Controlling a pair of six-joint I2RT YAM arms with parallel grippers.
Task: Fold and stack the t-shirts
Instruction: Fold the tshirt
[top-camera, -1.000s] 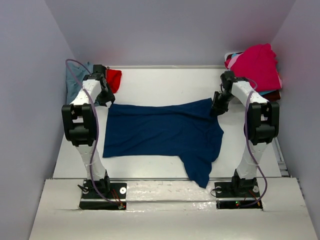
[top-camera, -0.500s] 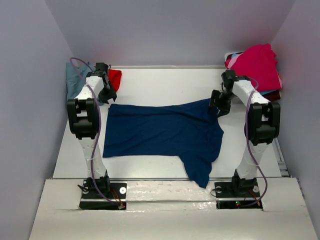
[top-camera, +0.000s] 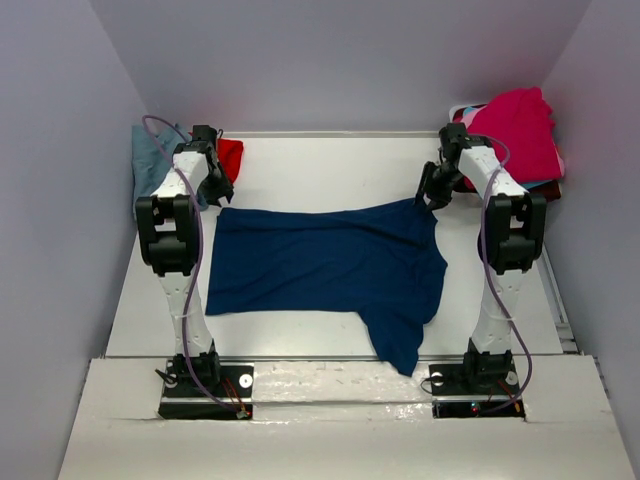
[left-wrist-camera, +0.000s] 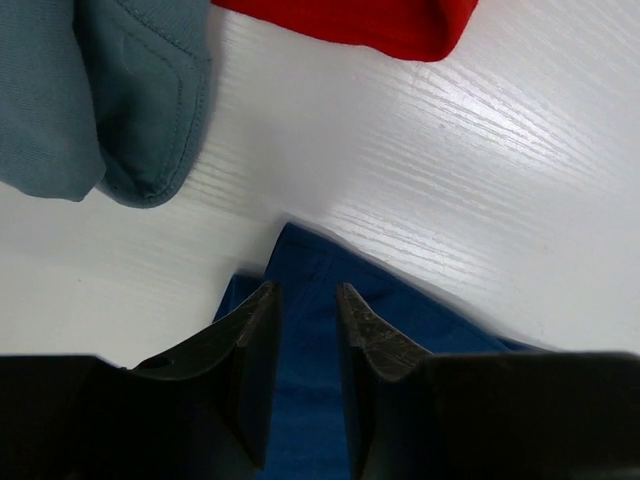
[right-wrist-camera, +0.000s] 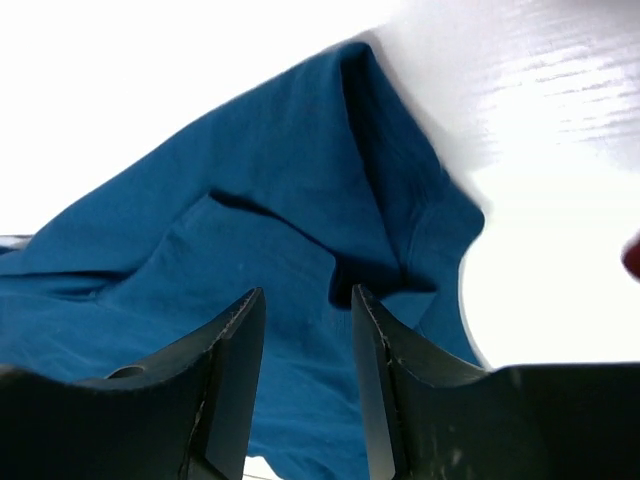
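A navy t-shirt (top-camera: 320, 265) lies spread flat across the table, one sleeve trailing toward the near edge. My left gripper (top-camera: 214, 188) hovers at its far left corner; in the left wrist view the gripper (left-wrist-camera: 303, 300) is open, and the blue corner (left-wrist-camera: 300, 260) lies flat under the narrow gap. My right gripper (top-camera: 431, 192) is at the far right corner. Seen from its wrist, this gripper (right-wrist-camera: 306, 300) is open above rumpled blue cloth (right-wrist-camera: 250, 240), holding nothing.
A dusty blue-grey tee (top-camera: 150, 160) (left-wrist-camera: 100, 90) and a red tee (top-camera: 230, 157) (left-wrist-camera: 370, 20) lie at the back left, just beyond my left gripper. A pile topped by a magenta tee (top-camera: 515, 130) sits at the back right by the wall.
The right gripper opened wider at the shirt's far right corner and drew back a little toward the far side. The left arm shifted slightly right, its gripper staying at the far left corner.
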